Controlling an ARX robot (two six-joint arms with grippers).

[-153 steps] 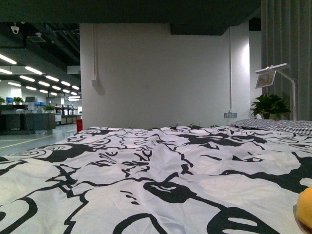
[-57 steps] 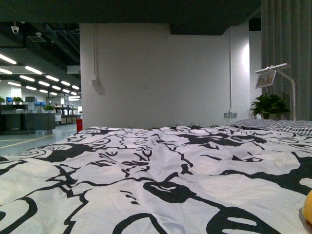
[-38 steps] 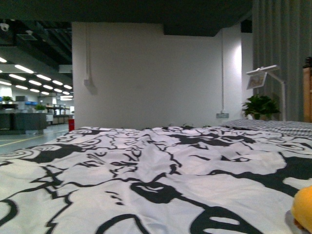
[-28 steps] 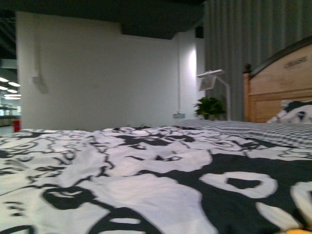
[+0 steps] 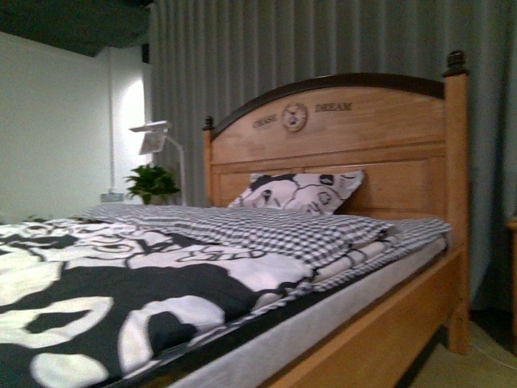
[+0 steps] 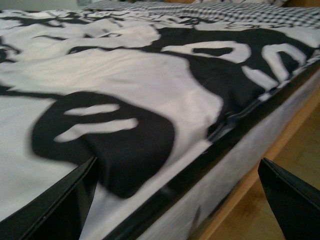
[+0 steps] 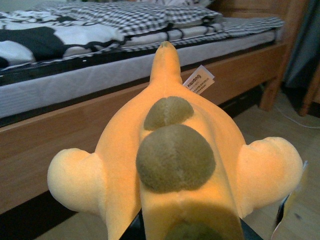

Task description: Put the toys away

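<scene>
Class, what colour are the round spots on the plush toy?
Olive-brown, on the orange-yellow plush toy; clearest in the right wrist view.

Upper right in the front view, the headboard is honey-coloured wood with a soft satin sheen. The curtain behind it is matt grey cloth. The duvet at lower left is smooth printed cloth, creased; the checked sheet is woven cloth too. The plush toy is short velvety orange pile (spots a duller brown nap). The left gripper has fingers of smooth, dull black plastic.
</scene>
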